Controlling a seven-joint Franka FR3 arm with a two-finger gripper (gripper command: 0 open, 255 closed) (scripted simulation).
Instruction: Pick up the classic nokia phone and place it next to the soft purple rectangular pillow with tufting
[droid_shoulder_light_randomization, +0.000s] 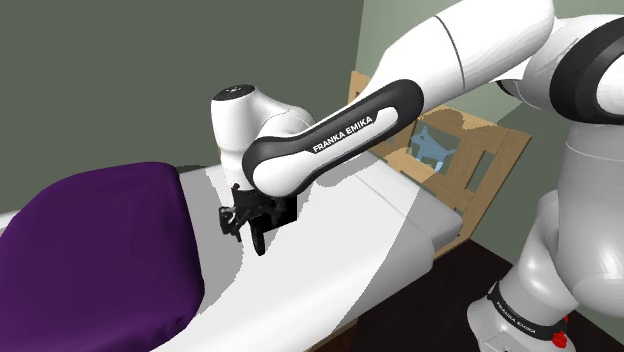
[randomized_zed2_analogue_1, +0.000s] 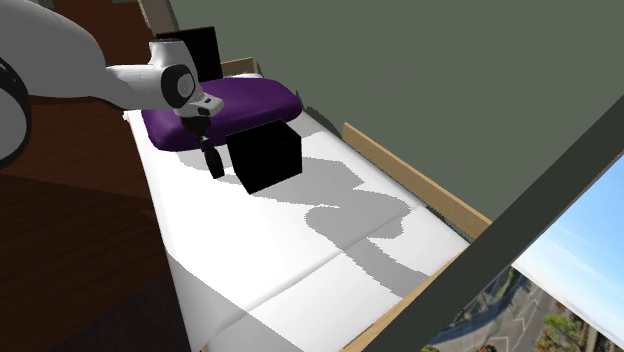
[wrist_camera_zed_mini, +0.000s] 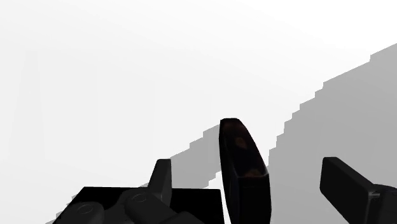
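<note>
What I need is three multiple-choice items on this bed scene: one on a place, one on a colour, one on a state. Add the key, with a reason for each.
1. Where does the pillow lie?
A. on a shelf
B. on the white bed
C. on a desk

2. What colour is the pillow?
A. green
B. purple
C. red

3. How do the fingers stand?
A. apart, with the dark phone between them
B. shut together
C. clasping the pillow

Key:
1 B: the shoulder view shows it resting on the bed.
2 B: its surface is plainly purple.
3 A: the wrist view shows a gap on either side of the phone.
</note>
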